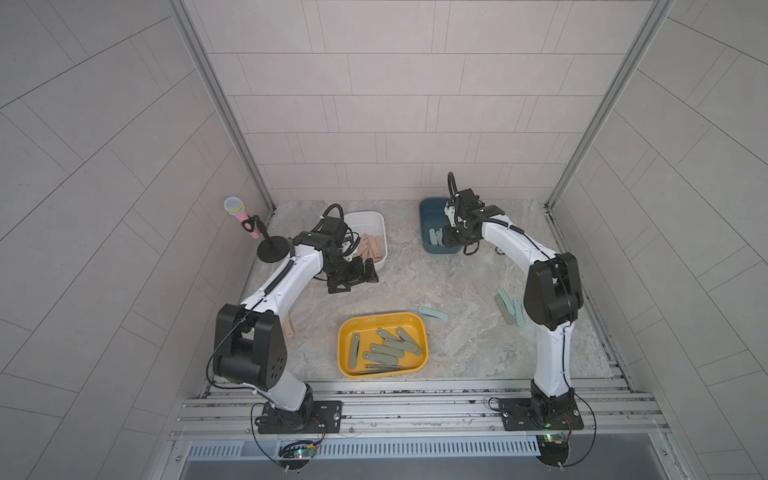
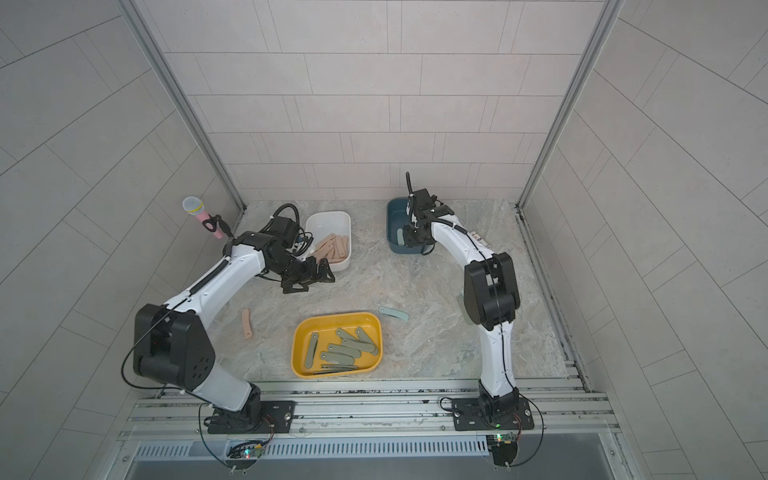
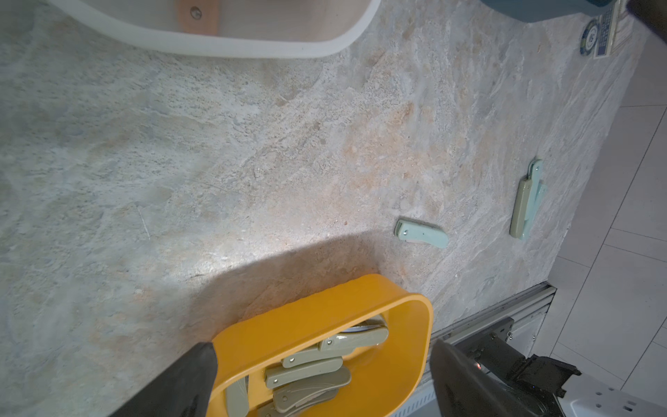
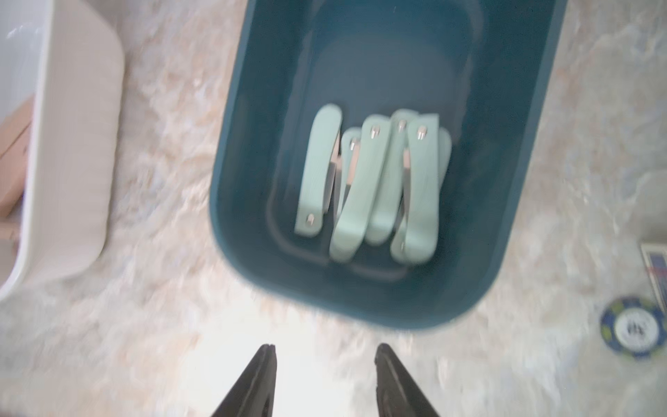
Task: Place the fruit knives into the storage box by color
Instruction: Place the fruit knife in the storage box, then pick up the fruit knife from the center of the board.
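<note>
Several pale teal fruit knives (image 4: pixel 375 180) lie in the blue storage box (image 1: pixel 422 224). My right gripper (image 4: pixel 325 348) hangs open and empty over that box's near rim. Peach-pink knives (image 1: pixel 370 247) fill the white box (image 1: pixel 385 241), with my left gripper (image 1: pixel 353 276) open and empty just in front of it. Olive-green knives (image 1: pixel 390 347) sit in the yellow box (image 1: pixel 340 345). Loose on the table are a teal knife (image 1: pixel 432 312), a green and teal cluster (image 1: pixel 507 307) beside the right arm, and a pink knife (image 2: pixel 247 324) by the left arm.
A pink toy microphone (image 1: pixel 243 218) on a black stand is at the back left. A poker chip (image 4: pixel 635 326) and a card lie right of the blue box. Aluminium rails run along the table's front edge.
</note>
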